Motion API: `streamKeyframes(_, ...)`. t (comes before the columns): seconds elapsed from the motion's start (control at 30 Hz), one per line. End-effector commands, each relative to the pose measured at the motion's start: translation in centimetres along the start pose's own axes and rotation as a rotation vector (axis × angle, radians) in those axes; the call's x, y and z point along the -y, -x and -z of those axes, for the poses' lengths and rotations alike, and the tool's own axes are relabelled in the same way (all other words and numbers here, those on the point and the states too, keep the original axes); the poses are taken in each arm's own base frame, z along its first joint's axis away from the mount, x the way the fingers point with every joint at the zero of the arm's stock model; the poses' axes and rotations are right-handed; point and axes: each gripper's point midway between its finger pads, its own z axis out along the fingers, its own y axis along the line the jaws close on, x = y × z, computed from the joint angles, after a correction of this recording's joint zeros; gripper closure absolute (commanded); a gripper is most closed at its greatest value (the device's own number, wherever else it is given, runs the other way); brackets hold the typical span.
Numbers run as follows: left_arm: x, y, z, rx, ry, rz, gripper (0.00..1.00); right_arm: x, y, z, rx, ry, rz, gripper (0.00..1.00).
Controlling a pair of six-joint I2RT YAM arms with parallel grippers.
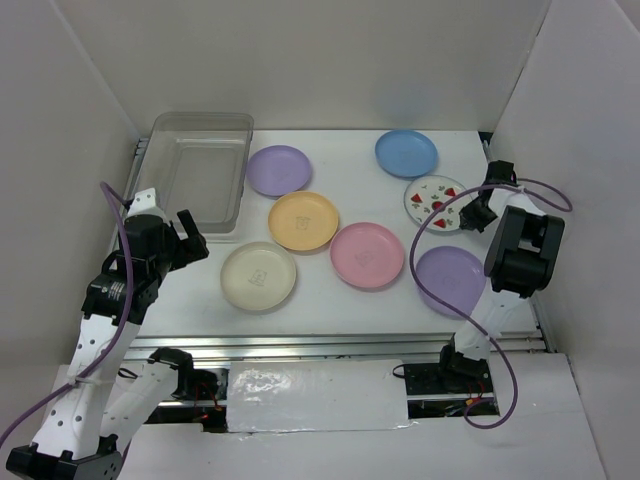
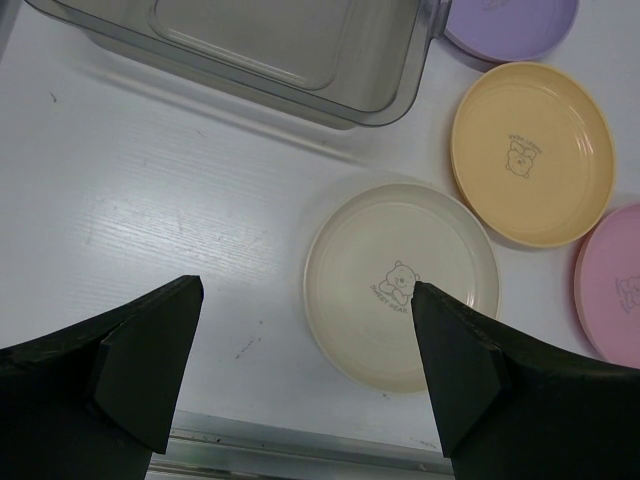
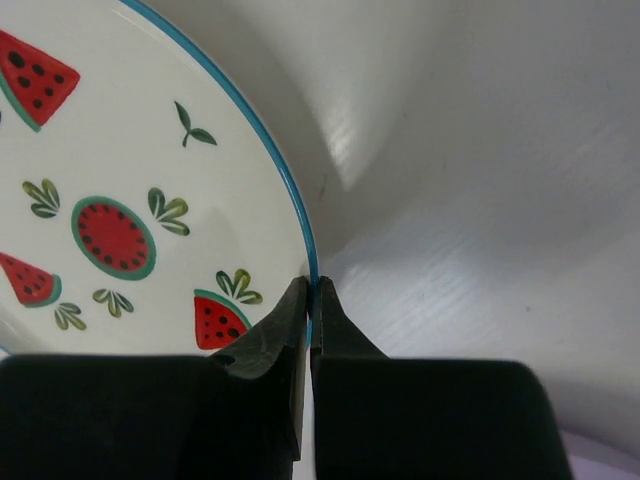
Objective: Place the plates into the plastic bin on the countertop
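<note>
The clear plastic bin [image 1: 198, 170] stands at the back left, with nothing in it. On the countertop [image 1: 350, 300] lie a lilac plate [image 1: 278, 170], a yellow-orange plate [image 1: 303, 220], a pink plate [image 1: 367, 255], a cream plate [image 1: 258, 276], a blue plate [image 1: 406, 152] and a second lilac plate [image 1: 450, 280]. My right gripper [image 3: 313, 292] is shut on the blue rim of the white fruit-print plate [image 3: 120, 200], at the right [image 1: 434, 201]. My left gripper [image 2: 305, 345] is open and empty, above the table just left of the cream plate [image 2: 400, 285].
White walls close in the left, back and right sides. A metal rail [image 1: 340, 345] runs along the near edge. The bin's near corner [image 2: 380, 100] lies just beyond the cream plate in the left wrist view.
</note>
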Motion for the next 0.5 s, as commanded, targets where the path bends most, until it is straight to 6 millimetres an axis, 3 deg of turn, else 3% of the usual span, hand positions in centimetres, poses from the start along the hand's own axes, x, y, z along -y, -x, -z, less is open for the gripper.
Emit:
streamKeyframes(0.0,0.7,1.0,0.0,0.034,-0.028,-0.011,0.01,-1.3,1.5,4.1,0.100,0.084,-0.055,1.00)
streamKeyframes(0.13,0.7,0.9,-0.1,0.032,-0.033,-0.012,0.01,-2.8,2.4,7.7,0.165,0.195,-0.094,1.00)
streamKeyframes(0.17,0.8,0.9,0.0,0.031,-0.037,-0.013,0.01,-3.7,2.7,9.2,0.181,0.253,-0.101,1.00)
streamKeyframes(0.3,1.1,0.9,0.0,0.034,-0.054,-0.016,0.01,-6.2,3.1,12.3,0.208,0.416,-0.093,1.00)
streamKeyframes(0.47,1.3,0.8,-0.1,0.029,-0.064,-0.022,0.01,-8.3,2.6,14.8,0.194,0.566,-0.089,1.00)
